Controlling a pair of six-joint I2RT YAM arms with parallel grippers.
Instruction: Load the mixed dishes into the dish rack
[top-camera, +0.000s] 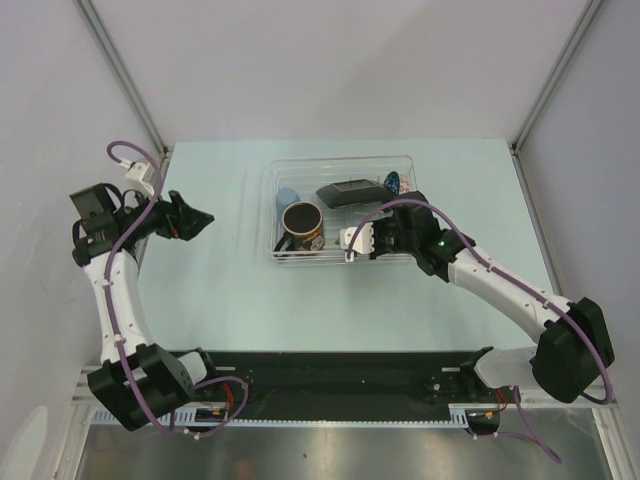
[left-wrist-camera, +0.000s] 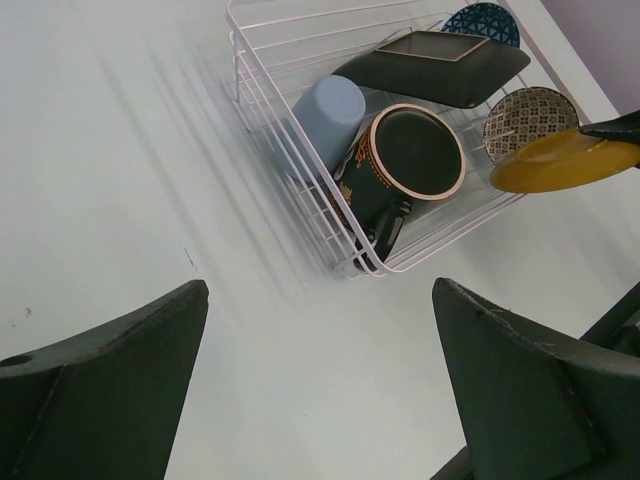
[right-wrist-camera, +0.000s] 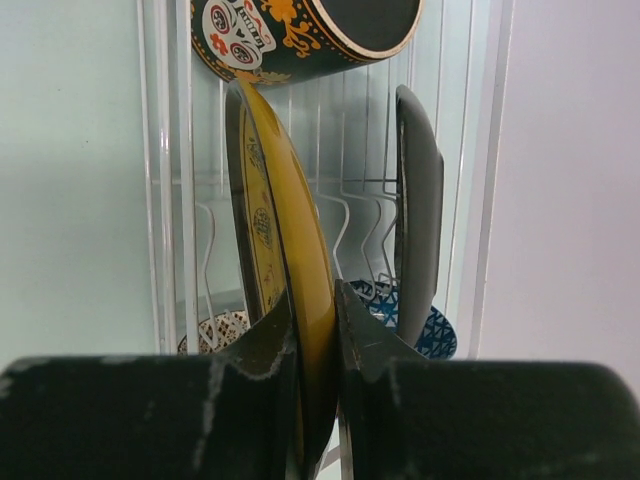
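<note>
Pinching the yellow saucer (right-wrist-camera: 290, 240) on edge in the right gripper (right-wrist-camera: 315, 312), fingers narrowed on its rim, over the ribs of the dish rack (left-wrist-camera: 270, 110) beside the mug (left-wrist-camera: 410, 150), probably to slot it upright, leaving the left gripper (left-wrist-camera: 318, 290) wide open, well apart.

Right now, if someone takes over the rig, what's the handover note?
Left gripper open, empty, over the table left of the dish rack.
Right gripper shut on the yellow saucer, held on edge at the rack's near side.
Done: pale blue cup, dark mug, black square plate, blue bowl, brownish bowl in the rack.
Left: slot the saucer, release.
</note>
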